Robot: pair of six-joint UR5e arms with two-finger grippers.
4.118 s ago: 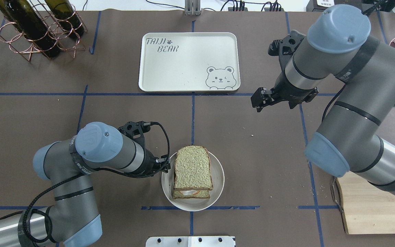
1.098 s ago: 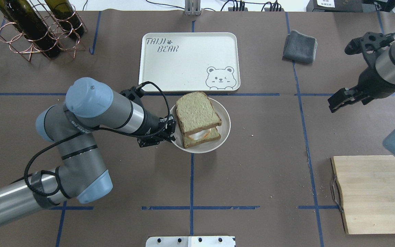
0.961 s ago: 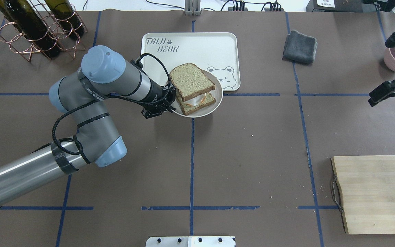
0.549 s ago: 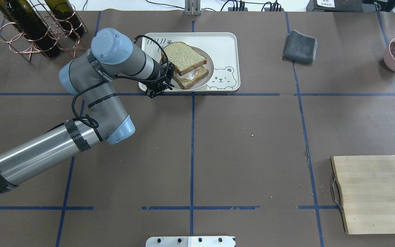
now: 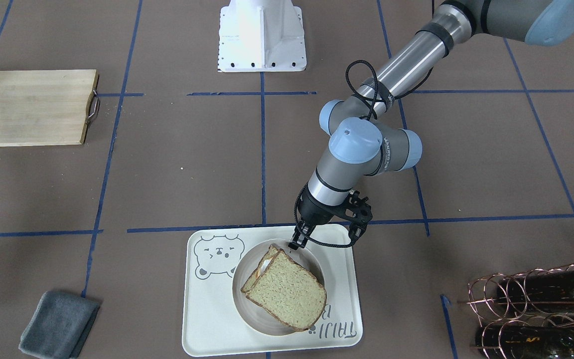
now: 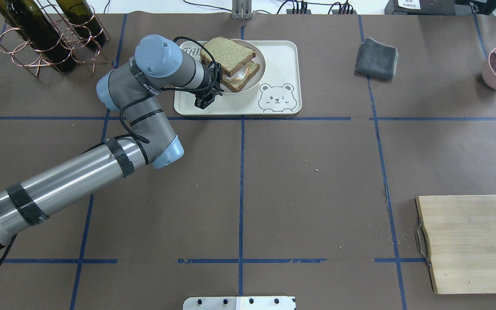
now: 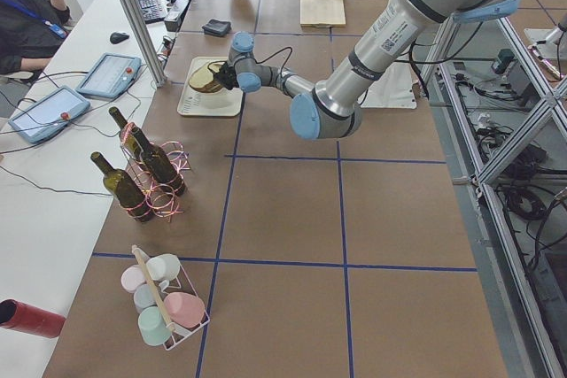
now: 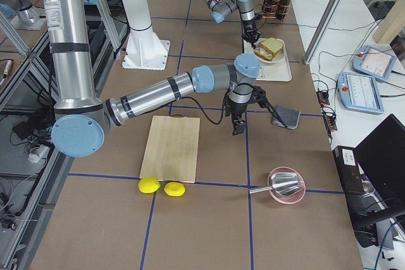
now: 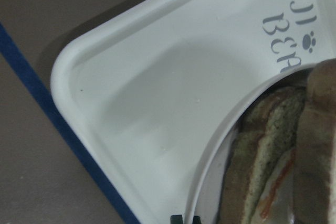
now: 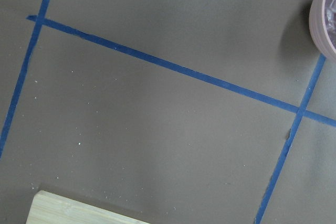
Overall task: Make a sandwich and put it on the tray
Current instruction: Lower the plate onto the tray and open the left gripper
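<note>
Table (image 6: 317, 193) — tray (image 6: 280, 60), board (image 6: 472, 243), cloth (image 6: 376, 52)

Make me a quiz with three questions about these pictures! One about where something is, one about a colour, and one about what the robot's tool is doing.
1. Where is the plate with the sandwich?
A) on the wooden board
B) inside the white tray
C) beside the bottles

2. What colour is the folded cloth?
A) red
B) grey
C) yellow

3. What is the left tool doing?
A) pinching the plate's rim
B) holding the cloth
C) hanging far from the plate

Answers:
1 B: the plate lies within the tray's edges.
2 B: the cloth is dark grey.
3 A: its fingertips meet the plate's rim.
</note>
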